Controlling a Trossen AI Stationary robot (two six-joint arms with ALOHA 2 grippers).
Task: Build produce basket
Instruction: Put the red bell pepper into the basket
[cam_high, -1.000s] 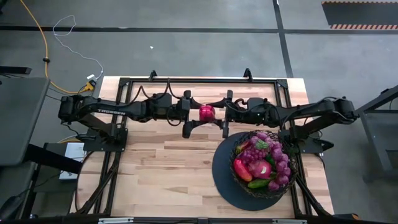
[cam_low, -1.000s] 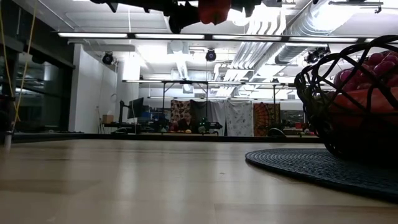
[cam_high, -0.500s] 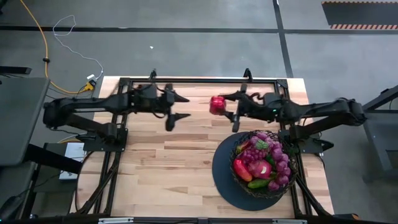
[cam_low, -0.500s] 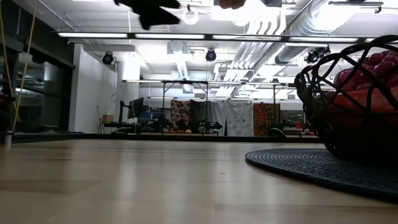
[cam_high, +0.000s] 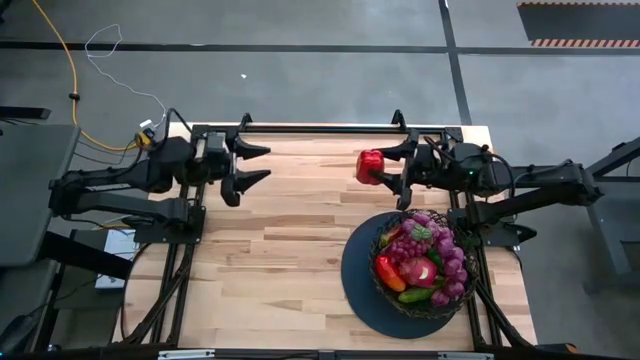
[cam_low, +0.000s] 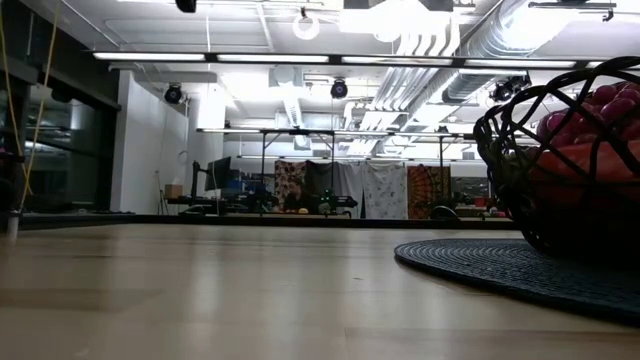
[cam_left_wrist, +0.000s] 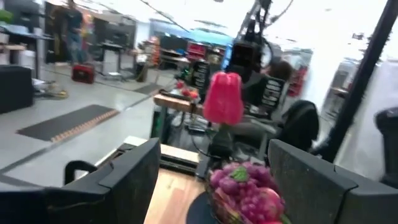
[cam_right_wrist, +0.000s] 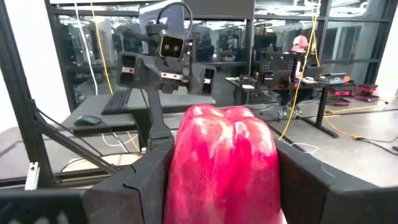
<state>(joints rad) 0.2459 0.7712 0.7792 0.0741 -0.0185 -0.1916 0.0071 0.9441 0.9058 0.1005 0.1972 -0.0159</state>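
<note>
A red pepper (cam_high: 368, 166) hangs high over the far part of the table, with my right gripper (cam_high: 380, 168) shut on it; it fills the right wrist view (cam_right_wrist: 224, 162). My left gripper (cam_high: 252, 165) stands open with nothing between its fingers over the far left of the table, pointing toward the pepper (cam_left_wrist: 224, 96). The black wire basket (cam_high: 422, 262), full of grapes, peppers and other produce, sits on its dark round disc (cam_high: 355, 275) at the near right. In the low view the basket (cam_low: 570, 150) shows at the right. My right gripper pinches the red pepper's two opposite sides (cam_right_wrist: 180, 168) between its two fingers (cam_right_wrist: 134, 183). The fingers lie level and come from the table's right. The pepper is lifted clear, high above the wood, and looks roughly upright.
A black frame (cam_high: 320, 130) runs along the table's far edge and down both sides under the arms. Bare wood (cam_high: 270, 270) lies left of the disc. Beyond the table is a workshop with desks, where a person sits.
The two grippers stood together at the pepper over the far middle. My left gripper has drawn back toward the table's left edge and risen, with nothing in it. My right gripper has carried the pepper toward the right edge and upward.
</note>
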